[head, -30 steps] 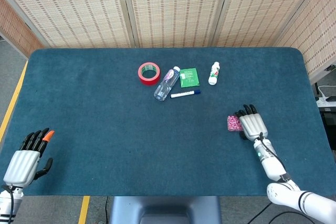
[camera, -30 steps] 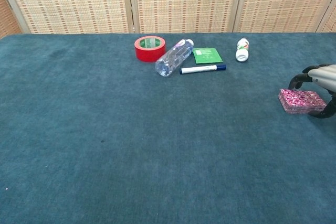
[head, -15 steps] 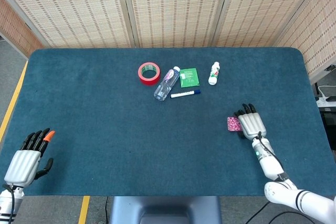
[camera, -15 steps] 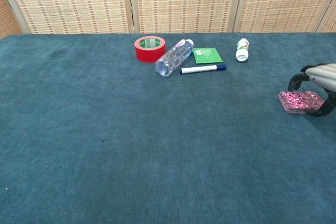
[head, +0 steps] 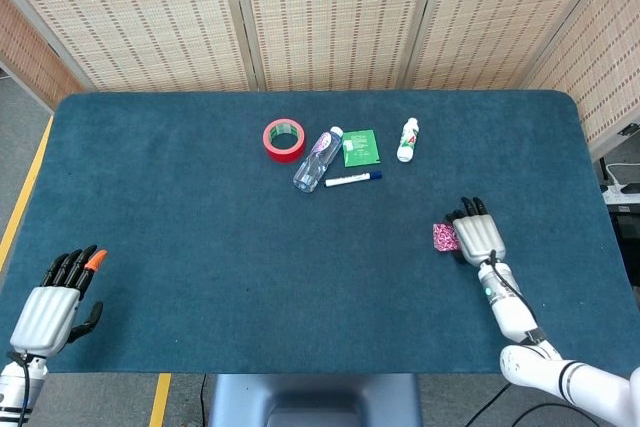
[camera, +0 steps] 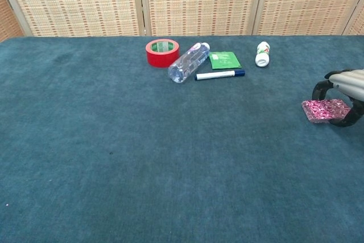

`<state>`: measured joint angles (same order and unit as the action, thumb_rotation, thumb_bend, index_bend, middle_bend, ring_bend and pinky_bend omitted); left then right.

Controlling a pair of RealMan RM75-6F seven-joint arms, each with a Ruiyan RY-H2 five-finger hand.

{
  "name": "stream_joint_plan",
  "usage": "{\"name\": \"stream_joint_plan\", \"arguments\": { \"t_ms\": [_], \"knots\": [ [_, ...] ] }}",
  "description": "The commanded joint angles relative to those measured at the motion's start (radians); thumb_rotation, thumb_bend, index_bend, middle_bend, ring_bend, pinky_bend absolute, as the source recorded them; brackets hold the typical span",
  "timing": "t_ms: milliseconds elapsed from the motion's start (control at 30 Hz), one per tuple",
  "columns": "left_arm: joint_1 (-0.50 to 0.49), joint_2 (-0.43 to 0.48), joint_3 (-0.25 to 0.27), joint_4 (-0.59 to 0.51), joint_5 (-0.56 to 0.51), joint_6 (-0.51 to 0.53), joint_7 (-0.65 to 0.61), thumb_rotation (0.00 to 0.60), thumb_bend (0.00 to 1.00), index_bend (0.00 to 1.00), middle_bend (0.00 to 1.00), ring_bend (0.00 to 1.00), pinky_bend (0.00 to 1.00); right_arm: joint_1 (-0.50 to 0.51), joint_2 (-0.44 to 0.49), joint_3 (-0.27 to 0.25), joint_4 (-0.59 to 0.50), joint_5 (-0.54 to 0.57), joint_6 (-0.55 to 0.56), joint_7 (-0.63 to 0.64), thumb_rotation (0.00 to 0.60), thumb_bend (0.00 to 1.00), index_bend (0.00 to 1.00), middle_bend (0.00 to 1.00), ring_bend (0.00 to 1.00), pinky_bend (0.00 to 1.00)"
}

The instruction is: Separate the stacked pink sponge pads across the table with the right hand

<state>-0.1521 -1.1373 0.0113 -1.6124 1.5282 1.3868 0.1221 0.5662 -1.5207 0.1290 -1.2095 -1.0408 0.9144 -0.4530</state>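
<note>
- Your right hand (head: 478, 237) is at the right side of the table (head: 200, 247), w/ fingers curled round the pink pads (camera: 325, 110): thumb in front, other fingers behind. It grasps them.
- Pads sit low on the cloth, tilted a bit; I cannot tell if they are lifted.
- Your left hand (head: 55, 299) is at the near left edge, released, fingers apart, holding nothing.
- Far centre: tape (head: 284, 139), bottle (head: 316, 158), marker (head: 352, 179).

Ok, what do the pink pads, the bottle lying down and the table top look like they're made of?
Pink pads: likely soft sponge, with a mottled pink surface. Bottle: clear, glossy plastic; you see through it. Table top: matte teal fabric, probably felt or short carpet, with a faint nap.
</note>
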Motion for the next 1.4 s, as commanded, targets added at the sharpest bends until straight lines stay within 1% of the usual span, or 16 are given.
{"name": "stream_joint_plan", "arguments": {
  "t_ms": [33,400,600,867,1100,1400],
  "knots": [
    [0.0,0.0,0.001,-0.001,0.002,0.0,0.001,0.6,0.46,0.0,0.0,0.0,0.1,0.0,-0.004,0.0,0.001,0.0,0.004,0.0,0.6,0.24,0.34,0.28,0.05,0.0],
    [0.005,0.004,0.005,-0.006,0.008,0.009,-0.002,0.6,0.46,0.0,0.0,0.0,0.1,-0.003,-0.011,0.001,-0.006,-0.001,0.034,-0.013,0.6,0.24,0.42,0.33,0.09,0.0],
    [0.006,0.005,0.007,-0.008,0.009,0.008,-0.002,0.6,0.46,0.0,0.0,0.0,0.1,-0.004,-0.018,0.001,-0.001,-0.002,0.046,-0.017,0.6,0.24,0.51,0.38,0.13,0.0],
    [0.005,0.006,0.006,-0.008,0.01,0.007,-0.004,0.6,0.46,0.0,0.0,0.0,0.1,-0.006,-0.026,0.002,0.005,-0.003,0.058,-0.026,0.6,0.24,0.59,0.43,0.16,0.0],
    [0.006,0.007,0.007,-0.008,0.011,0.009,-0.005,0.6,0.45,0.0,0.0,0.0,0.1,-0.006,-0.025,0.003,0.002,-0.002,0.063,-0.034,0.6,0.24,0.62,0.44,0.17,0.0],
    [0.007,0.006,0.006,-0.007,0.01,0.01,-0.002,0.6,0.45,0.0,0.0,0.0,0.1,-0.01,0.006,0.006,-0.046,-0.011,0.087,-0.048,0.6,0.24,0.64,0.44,0.17,0.0]
  ]
}}
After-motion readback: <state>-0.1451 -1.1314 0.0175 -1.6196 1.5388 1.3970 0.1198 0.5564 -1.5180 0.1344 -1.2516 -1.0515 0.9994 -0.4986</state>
